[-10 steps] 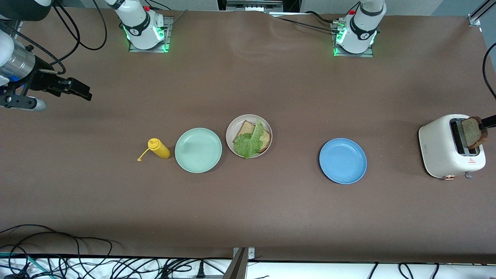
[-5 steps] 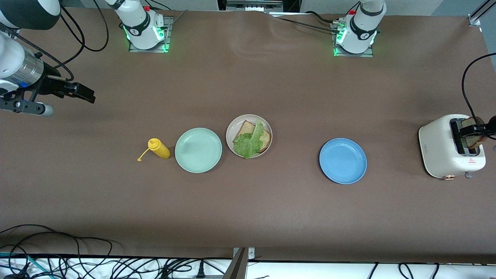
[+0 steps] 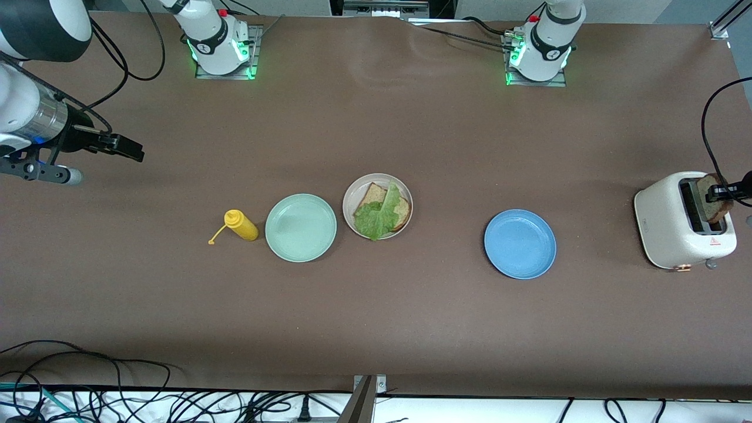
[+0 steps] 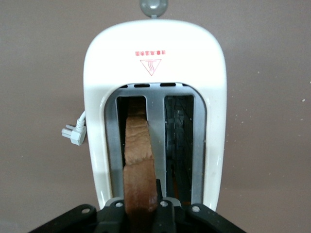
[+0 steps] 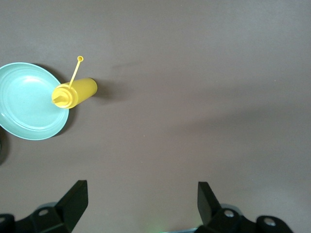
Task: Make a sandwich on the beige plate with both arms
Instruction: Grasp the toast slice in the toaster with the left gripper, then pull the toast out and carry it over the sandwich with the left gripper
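Note:
The beige plate [image 3: 351, 200] lies mid-table with one brown bread slice [image 3: 370, 194] on it and a green lettuce leaf [image 3: 379, 218] on top. At the left arm's end of the table, a second bread slice [image 3: 715, 210] [image 4: 138, 155] stands upright in one slot of the white toaster [image 3: 667, 226] [image 4: 153, 58]. My left gripper [image 3: 719, 191] [image 4: 142, 201] is shut on that slice's upper edge. My right gripper [image 3: 132, 150] [image 5: 141, 189] hangs open and empty over bare table at the right arm's end.
A mint-green plate [image 3: 301, 227] [image 5: 29, 109] lies beside the beige plate, with a yellow squeeze bottle [image 3: 242, 226] [image 5: 75, 92] next to it. A blue plate [image 3: 520, 244] lies between the beige plate and the toaster. The toaster's other slot is empty.
My left gripper has moved in over the toaster and shut on the bread slice, which still sits in its slot. The right gripper has shifted only slightly.

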You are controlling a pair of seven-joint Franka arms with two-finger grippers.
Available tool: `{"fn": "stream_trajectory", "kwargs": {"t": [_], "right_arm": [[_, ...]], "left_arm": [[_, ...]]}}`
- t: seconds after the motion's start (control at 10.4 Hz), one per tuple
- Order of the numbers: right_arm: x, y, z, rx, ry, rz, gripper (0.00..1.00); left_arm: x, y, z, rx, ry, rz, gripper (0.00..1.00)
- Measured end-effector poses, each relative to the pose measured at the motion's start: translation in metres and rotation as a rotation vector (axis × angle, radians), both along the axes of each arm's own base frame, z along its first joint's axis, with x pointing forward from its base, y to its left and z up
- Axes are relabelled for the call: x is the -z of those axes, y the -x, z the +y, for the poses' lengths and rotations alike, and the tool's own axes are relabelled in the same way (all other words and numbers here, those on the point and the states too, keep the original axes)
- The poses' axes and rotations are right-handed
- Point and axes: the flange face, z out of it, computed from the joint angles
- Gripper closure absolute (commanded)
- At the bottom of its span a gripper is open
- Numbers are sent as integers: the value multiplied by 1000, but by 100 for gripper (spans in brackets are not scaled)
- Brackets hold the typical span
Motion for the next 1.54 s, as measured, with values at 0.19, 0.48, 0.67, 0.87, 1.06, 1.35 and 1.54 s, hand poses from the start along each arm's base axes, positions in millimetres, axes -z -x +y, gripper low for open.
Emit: {"fn": "stream_trajectory", "kwargs": {"t": [0.19, 0.48, 0.67, 0.87, 1.06, 1.35, 1.54], "right_arm": [[4, -2, -10, 18, 0, 6, 0], [16, -6, -14, 24, -1, 27, 0], [26, -9, -14, 26, -2, 45, 0], [31, -11, -13, 27, -2, 52, 0], [34, -12, -13, 27, -2, 57, 0], [35, -12, -12, 26, -2, 60, 0], [36, -12, -12, 26, -2, 60, 0]], "left_arm": [[-22, 0, 2, -5, -2, 9, 100], [-109, -9, -4, -4, -14, -6, 100], [-148, -23, -33, 39, -18, -23, 100], [-157, -39, -88, 79, -7, 11, 100], [-153, -46, -135, 67, 18, 51, 100], [-136, -62, -208, 48, 177, 54, 100], [-115, -73, -300, 24, 255, 101, 100]]}}
